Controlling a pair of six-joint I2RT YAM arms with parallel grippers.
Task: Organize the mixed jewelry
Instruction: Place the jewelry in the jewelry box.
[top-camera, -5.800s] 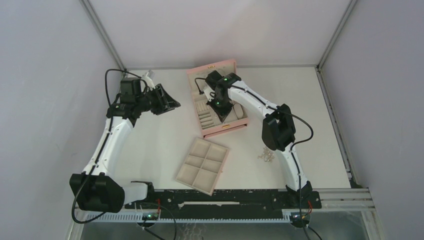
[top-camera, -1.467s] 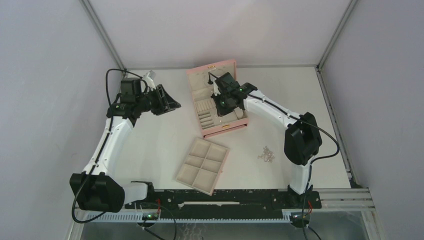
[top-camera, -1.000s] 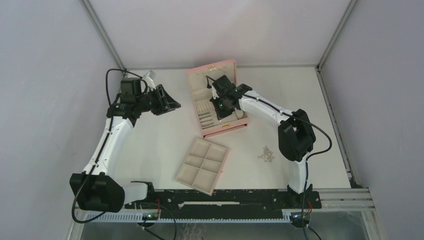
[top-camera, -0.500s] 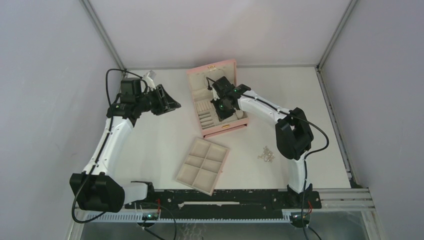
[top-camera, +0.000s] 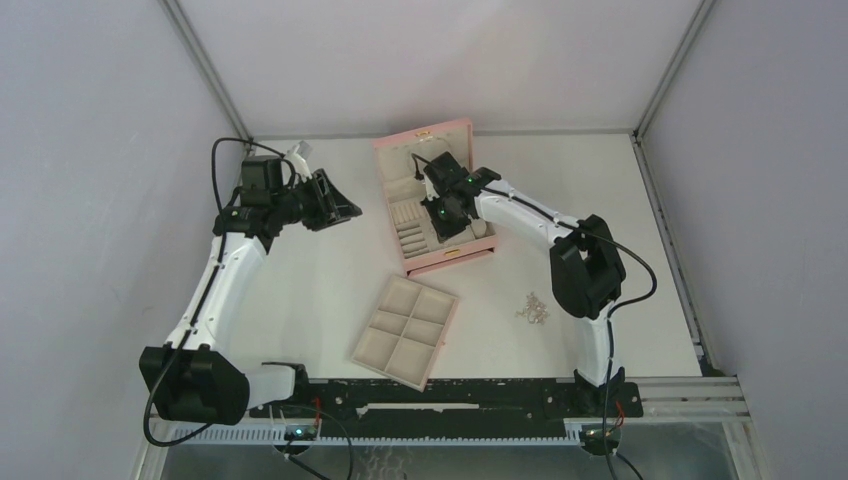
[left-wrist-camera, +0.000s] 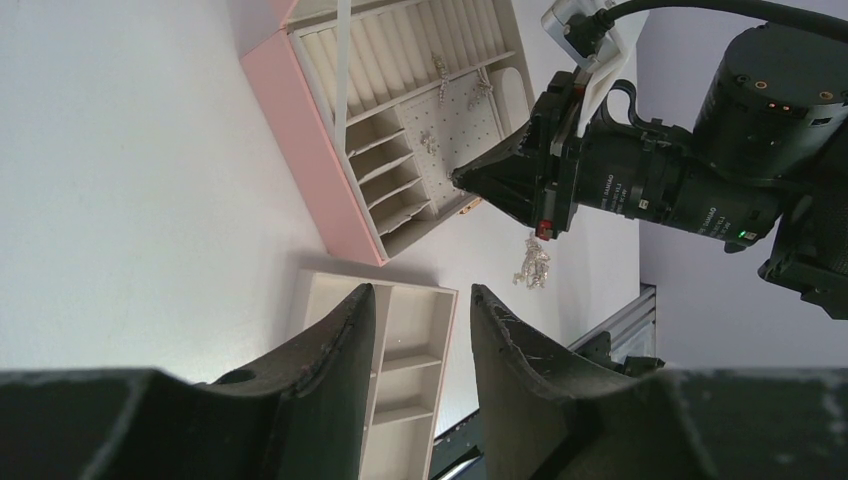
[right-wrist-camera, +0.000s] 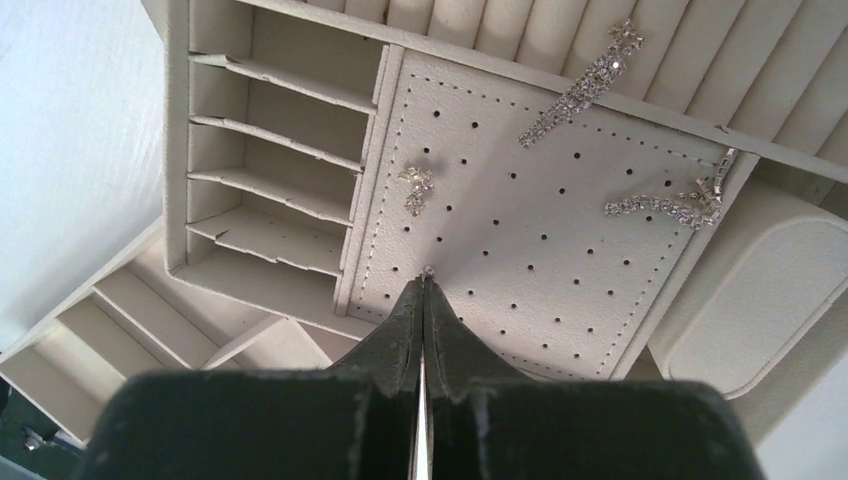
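Earrings (right-wrist-camera: 415, 188) lie on perforated pad (right-wrist-camera: 520, 260)

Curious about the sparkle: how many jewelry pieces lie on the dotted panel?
3: long drop at top, small cluster at left, bar piece at right. The right hand may hide a tiny fourth.

White links (top-camera: 215, 290), black joints (top-camera: 585, 270) and cables (top-camera: 214, 175), green lights (top-camera: 467, 181), black left hand (left-wrist-camera: 422, 292), right hand (right-wrist-camera: 421, 282)

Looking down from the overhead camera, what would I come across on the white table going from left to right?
left tool → pink box → small pile of silver jewelry. The beige tray overlaps the box sideways, so it is left out.
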